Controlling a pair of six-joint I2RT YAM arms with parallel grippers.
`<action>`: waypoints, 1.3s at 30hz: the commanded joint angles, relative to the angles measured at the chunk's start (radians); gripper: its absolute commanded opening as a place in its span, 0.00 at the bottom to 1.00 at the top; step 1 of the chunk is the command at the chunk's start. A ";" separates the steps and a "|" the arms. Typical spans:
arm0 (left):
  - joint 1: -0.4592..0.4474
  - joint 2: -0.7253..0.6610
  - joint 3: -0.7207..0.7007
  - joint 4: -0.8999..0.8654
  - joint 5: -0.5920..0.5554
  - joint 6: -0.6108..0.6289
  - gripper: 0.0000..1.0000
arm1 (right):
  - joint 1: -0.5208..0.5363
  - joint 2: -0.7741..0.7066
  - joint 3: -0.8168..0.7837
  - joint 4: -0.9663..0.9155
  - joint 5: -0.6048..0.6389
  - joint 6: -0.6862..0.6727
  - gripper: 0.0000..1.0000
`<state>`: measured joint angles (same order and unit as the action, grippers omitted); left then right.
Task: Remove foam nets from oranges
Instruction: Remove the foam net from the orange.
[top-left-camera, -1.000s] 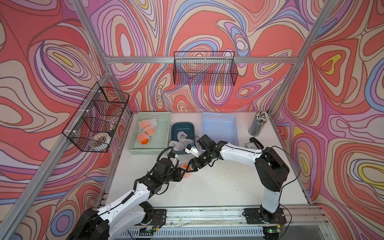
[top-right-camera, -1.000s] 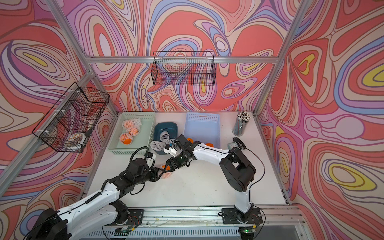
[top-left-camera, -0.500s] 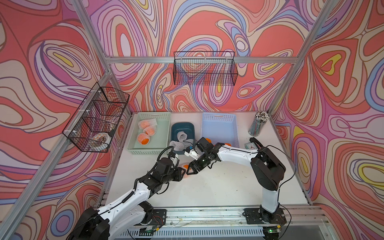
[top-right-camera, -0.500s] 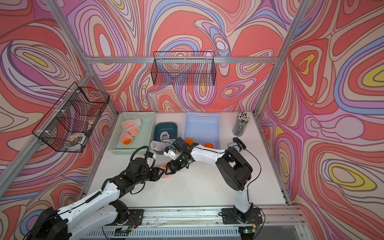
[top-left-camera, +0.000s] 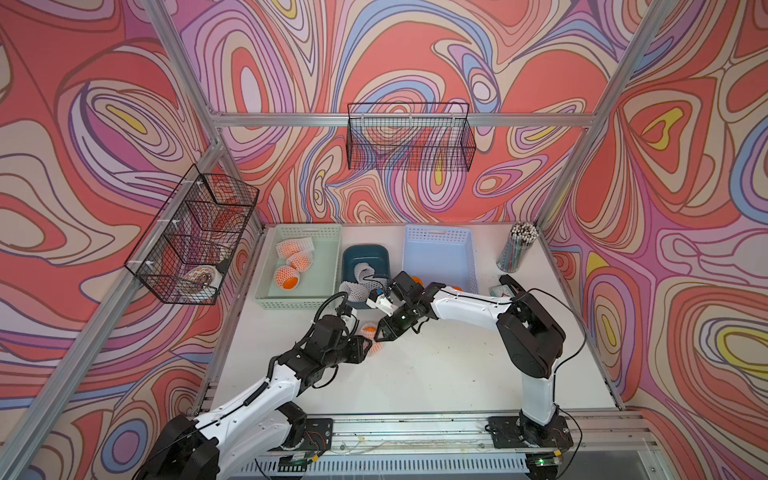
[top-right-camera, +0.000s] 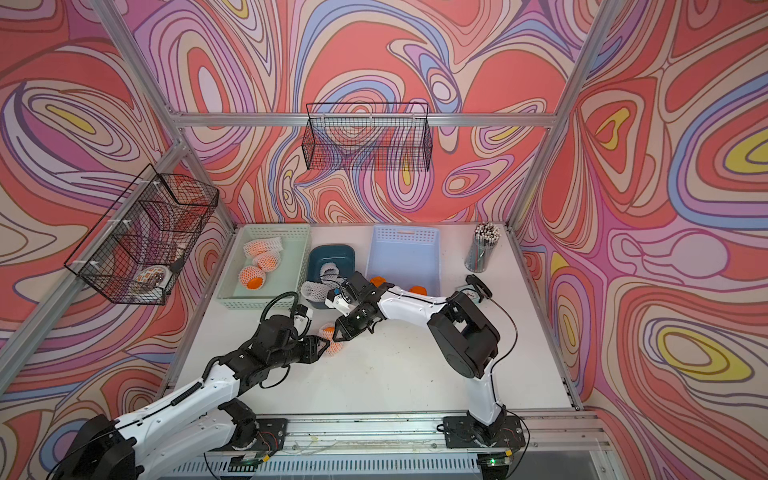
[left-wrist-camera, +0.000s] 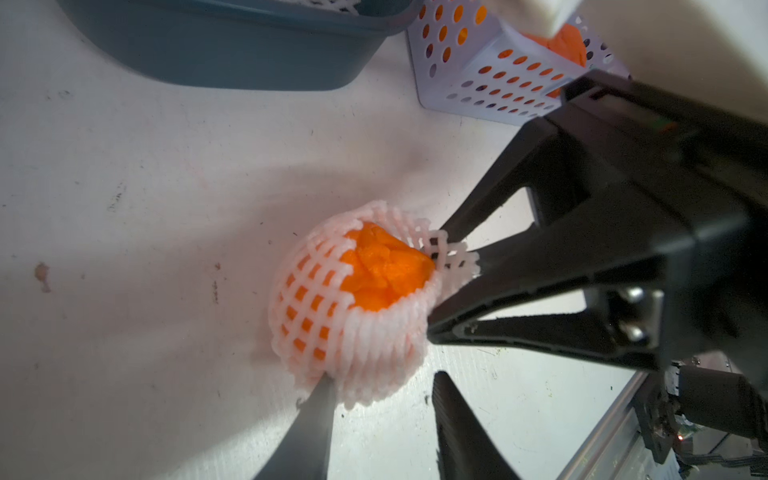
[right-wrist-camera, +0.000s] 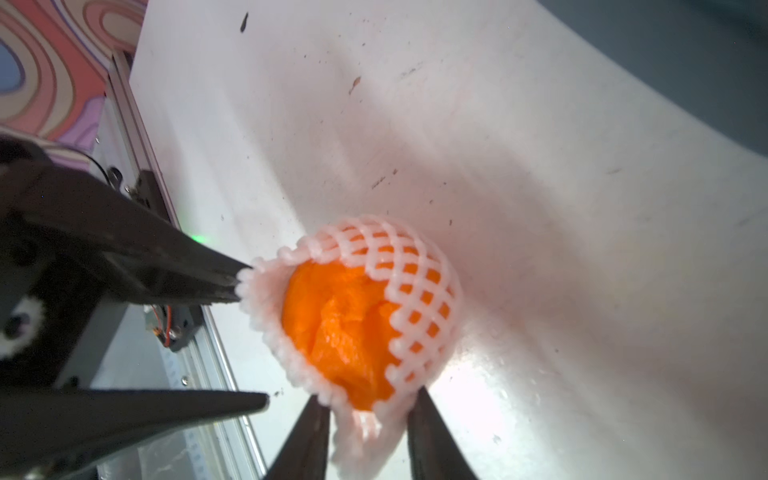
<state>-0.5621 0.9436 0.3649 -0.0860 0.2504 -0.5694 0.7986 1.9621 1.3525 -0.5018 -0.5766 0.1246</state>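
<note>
On the white table, a partly netted orange (left-wrist-camera: 382, 266) lies between my two grippers, its bare end showing out of the foam net (left-wrist-camera: 357, 345). Both top views show it small, as the orange (top-left-camera: 368, 331) and the net (top-right-camera: 332, 347). My right gripper (right-wrist-camera: 368, 409) is closing on a bunched flap of the net's rim (right-wrist-camera: 365, 436), a finger on each side. My left gripper (left-wrist-camera: 380, 390) is open; one fingertip (left-wrist-camera: 322, 395) touches the net's edge and the other stands apart. From above, the left gripper (top-left-camera: 366, 345) and right gripper (top-left-camera: 379, 335) nearly meet.
At the back left, a pale green basket (top-left-camera: 324, 266) holds three netted oranges. A teal tub (top-left-camera: 376, 253) holds empty nets. A lavender basket (top-left-camera: 440, 249) has bare oranges at its near edge. A pencil cup (top-left-camera: 517, 249) stands at the back right. Black wire baskets hang on the walls.
My right gripper has moved down and left to the orange, and its jaws are closing on the net's rim. The left arm has barely moved.
</note>
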 joint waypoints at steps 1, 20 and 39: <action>-0.006 -0.016 0.030 0.006 0.052 0.012 0.42 | 0.007 0.034 0.020 0.036 -0.009 0.002 0.15; 0.041 -0.062 0.091 -0.109 -0.015 0.082 0.71 | 0.006 -0.023 -0.008 0.051 -0.033 -0.001 0.00; 0.083 0.027 0.275 -0.424 -0.033 -0.147 0.70 | 0.007 -0.060 -0.033 0.084 -0.036 -0.002 0.02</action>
<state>-0.4889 0.9310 0.6033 -0.4358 0.1909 -0.6617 0.8001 1.9362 1.3399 -0.4480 -0.5999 0.1345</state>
